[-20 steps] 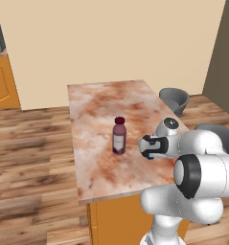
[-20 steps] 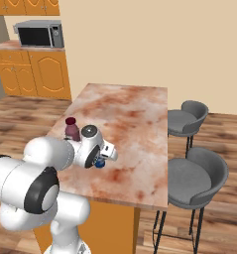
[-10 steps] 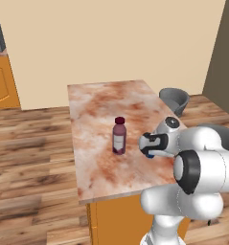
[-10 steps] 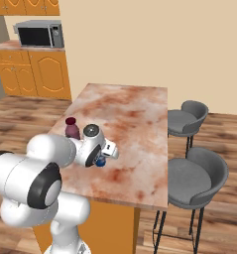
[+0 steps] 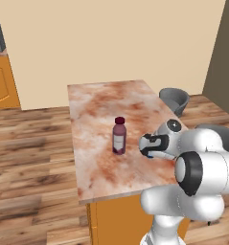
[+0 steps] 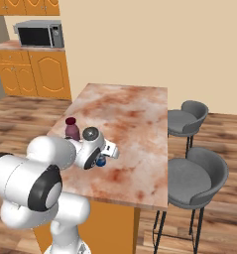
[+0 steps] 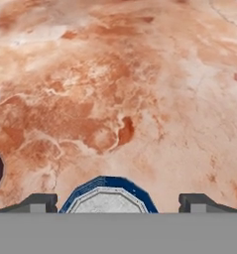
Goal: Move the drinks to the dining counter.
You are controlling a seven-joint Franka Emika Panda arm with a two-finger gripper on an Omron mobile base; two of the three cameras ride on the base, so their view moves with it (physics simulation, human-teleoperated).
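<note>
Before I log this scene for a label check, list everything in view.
Counter: one, reddish-cream marbled top, orange base, centre.
Bottle: one, dark maroon, red cap, upright on the counter.
Can: one, blue, pale top, on the counter between the fingertips.
Stools: two, grey, along the counter's side.
Microwave: one, grey and black, on the orange cabinets.
Floor: wood planks.
Gripper: one, open, fingertips clear of the can's sides.

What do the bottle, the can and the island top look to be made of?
Bottle: probably glossy plastic or glass, dark maroon with a pale label.
Can: likely metal, with a dull grey lid and blue rim.
Dining counter: polished marble-like stone, veined reddish-brown and cream.
</note>
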